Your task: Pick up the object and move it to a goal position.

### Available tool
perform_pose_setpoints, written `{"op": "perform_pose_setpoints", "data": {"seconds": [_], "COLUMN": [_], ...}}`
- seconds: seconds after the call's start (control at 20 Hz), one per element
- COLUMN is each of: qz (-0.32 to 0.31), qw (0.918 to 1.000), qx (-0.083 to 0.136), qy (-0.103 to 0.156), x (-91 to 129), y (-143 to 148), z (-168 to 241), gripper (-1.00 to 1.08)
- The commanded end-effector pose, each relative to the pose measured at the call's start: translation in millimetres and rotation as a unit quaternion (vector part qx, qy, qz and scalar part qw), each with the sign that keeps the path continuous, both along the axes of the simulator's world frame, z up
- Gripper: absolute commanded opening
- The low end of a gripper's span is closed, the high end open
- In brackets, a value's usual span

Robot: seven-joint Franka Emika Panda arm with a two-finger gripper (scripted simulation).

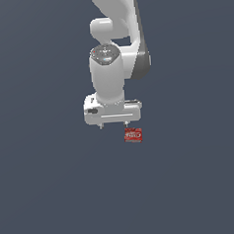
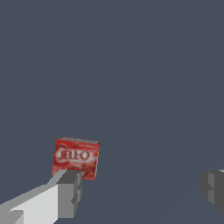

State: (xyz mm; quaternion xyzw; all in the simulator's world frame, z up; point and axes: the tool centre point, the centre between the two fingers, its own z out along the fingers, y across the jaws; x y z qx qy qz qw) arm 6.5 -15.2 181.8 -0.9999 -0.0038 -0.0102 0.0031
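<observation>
I see my claw (image 2: 140, 192) spread wide and holding nothing, its two grey fingers (image 2: 70, 192) well apart, with the small red box (image 1: 133, 135) lying on the grey counter (image 1: 45, 193) just beside one fingertip, no counter edge in sight.

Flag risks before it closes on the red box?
1. The red box sits by one of the fingers, not centred in the open gripper; descending could clip or shove it.
2. Closing now may grab only a corner, or miss.
3. The box looks skewed to the fingers; it may twist.
</observation>
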Motion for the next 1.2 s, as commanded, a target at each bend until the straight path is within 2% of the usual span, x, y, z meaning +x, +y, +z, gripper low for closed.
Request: {"op": "perform_pose_setpoints", "data": {"seconds": [0.0,0.6,0.9,1.15], "qz": [0.005,0.024,0.073,0.134], "qw": [1.0,0.9997,0.9973,0.9909], "qx": [-0.002,-0.004,-0.007,-0.01], "qy": [0.001,0.003,0.004,0.006], "x": [-1,-2,-4,-6], "y": [-3,-2,3,11], "z": [-3,-7,-16,-27], "gripper": [1.0,1.0,1.0,1.0]}}
